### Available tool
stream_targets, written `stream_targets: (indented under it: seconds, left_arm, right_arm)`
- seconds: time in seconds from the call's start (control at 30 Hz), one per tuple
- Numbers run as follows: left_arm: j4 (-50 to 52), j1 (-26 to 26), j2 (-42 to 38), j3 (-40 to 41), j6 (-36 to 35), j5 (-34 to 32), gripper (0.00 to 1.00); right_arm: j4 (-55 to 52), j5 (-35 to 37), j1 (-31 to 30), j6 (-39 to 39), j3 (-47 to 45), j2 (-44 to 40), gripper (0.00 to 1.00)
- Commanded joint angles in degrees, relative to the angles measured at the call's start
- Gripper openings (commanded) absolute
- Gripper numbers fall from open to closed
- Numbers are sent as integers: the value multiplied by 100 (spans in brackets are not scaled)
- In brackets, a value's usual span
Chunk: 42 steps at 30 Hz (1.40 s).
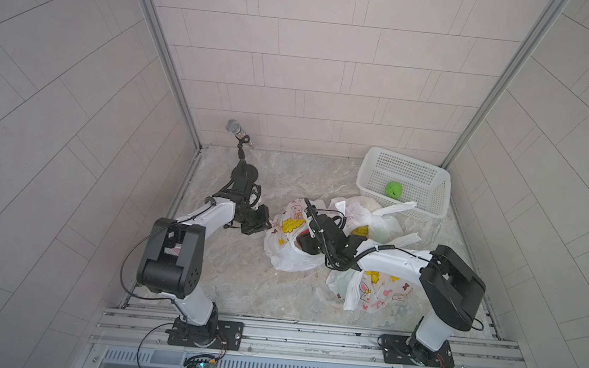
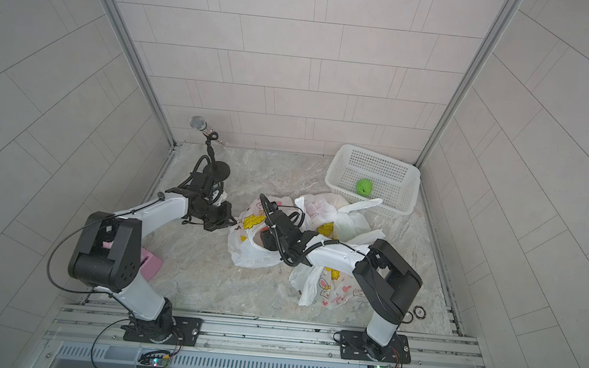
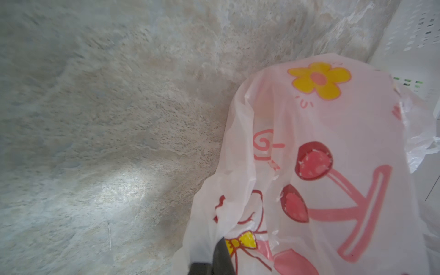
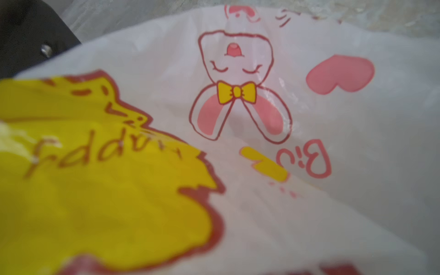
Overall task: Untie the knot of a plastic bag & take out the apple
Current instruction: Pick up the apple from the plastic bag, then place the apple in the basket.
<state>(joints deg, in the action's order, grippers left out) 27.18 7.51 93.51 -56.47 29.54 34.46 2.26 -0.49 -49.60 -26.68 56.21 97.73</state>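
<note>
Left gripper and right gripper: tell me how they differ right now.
The left gripper is shut on the edge of the middle bag. The right gripper reaches into that bag's mouth, and it cannot be told whether it is open or shut. The left gripper sits outside the bag, in plain sight from above, while the right gripper is partly hidden by plastic. Both work on the same bag.

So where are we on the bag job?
Done: a green apple sits in the basket; the far bag beside it lies crumpled. In hand: left gripper pinches the middle bag's edge, right gripper reaches into its open mouth, where something red shows; grip hidden. Left: get that out into the basket, then likely the near bag by the right arm.
</note>
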Motion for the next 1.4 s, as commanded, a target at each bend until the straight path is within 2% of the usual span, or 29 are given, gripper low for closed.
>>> stream_targets:
  seconds: [0.0,0.07,0.37,0.57,0.67,0.87,0.93,1.0,1.1,1.23,1.3,1.37]
  left_arm:
    - [-149,0,-130,130,7,-100,0]
    - [-169,2,-105,145,-5,-95,0]
    - [-93,-11,25,75,-95,-192,0]
    - [-65,-50,7,30,-116,-240,0]
    - [-124,-49,-15,91,-106,-273,0]
    - [-142,-48,42,66,-140,-195,0]
    - [-156,-52,20,73,-142,-194,0]
    - [-174,-50,-4,83,-147,-198,0]
    - [-178,-50,-21,91,-174,-216,0]
    - [-196,-69,-61,101,-169,-195,0]
    - [-205,-74,-117,110,-169,-183,0]
    - [-255,-70,-146,126,-146,-136,0]
  right_arm:
    - [-42,-3,-54,-129,-228,-387,30]
    - [-12,-11,-63,-92,-347,-553,19]
    - [-48,-90,-111,-77,-729,-1456,17]
    - [-351,753,-93,129,-997,-2480,16]
    - [-691,1105,-89,323,-922,-2768,16]
    - [-1596,900,-41,506,-437,-3923,12]
    - [-1773,934,303,459,-375,-4456,9]
    - [-1969,914,944,459,-213,-4776,0]
    - [-2006,716,2112,579,61,-4740,0]
    - [-1772,-566,4098,-66,522,-3665,0]
    - [-1764,-685,4601,-258,896,-2887,0]
    - [-1829,-410,4834,-154,1395,-2030,0]
